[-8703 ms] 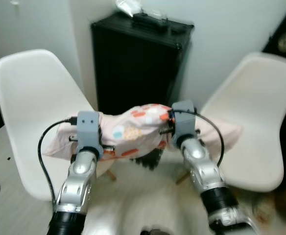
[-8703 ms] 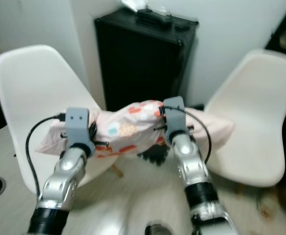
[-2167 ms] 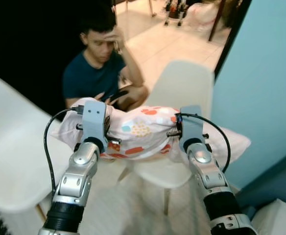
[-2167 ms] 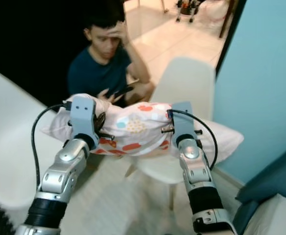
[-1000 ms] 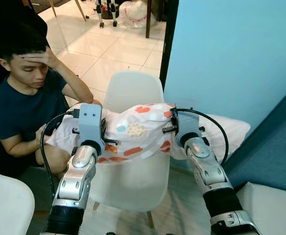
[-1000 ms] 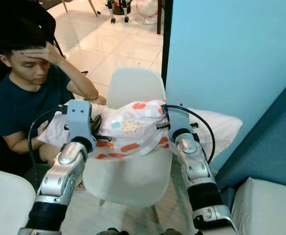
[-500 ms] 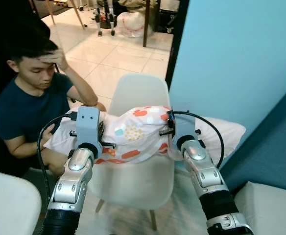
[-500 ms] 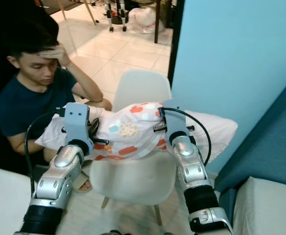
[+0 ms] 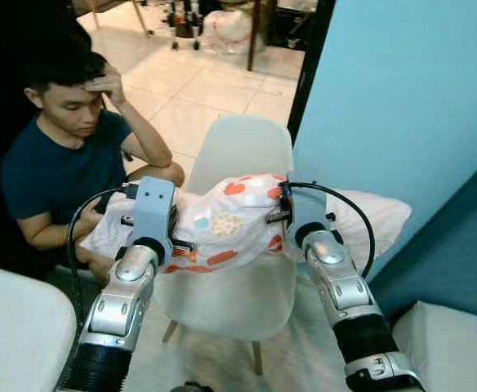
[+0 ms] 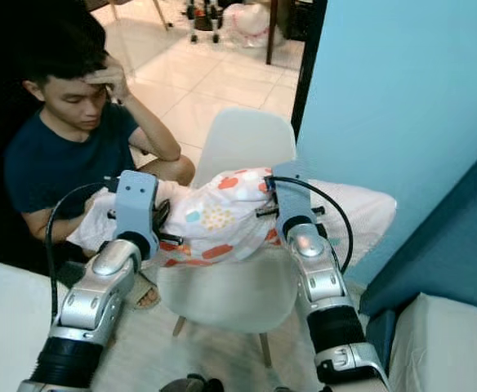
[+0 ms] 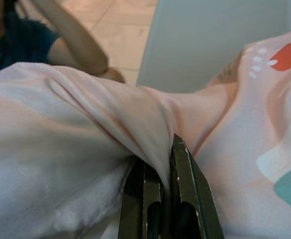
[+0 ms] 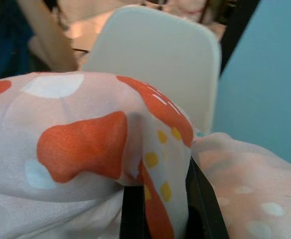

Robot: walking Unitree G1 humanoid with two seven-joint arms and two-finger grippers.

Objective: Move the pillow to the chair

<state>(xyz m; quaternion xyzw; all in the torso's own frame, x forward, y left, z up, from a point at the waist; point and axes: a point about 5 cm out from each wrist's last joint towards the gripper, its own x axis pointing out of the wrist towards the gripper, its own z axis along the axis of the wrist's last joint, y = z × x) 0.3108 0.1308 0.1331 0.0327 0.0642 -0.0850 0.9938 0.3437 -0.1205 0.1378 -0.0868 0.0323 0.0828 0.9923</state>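
Pillow (image 9: 226,224) held over chair (image 9: 237,282), carried by both claws.

Left claw (image 11: 163,199) was pinched tight on a fold at one end of the pillow; right claw (image 12: 163,196) was clamped on a fold near the middle, the far end sagging loose toward the blue wall (image 9: 402,106). Pillow hung high above the seat, in front of the backrest. A person (image 9: 63,159) sat just beside the chair. Advice: lower both ends level onto the seat, centre the overhanging end, then release together.
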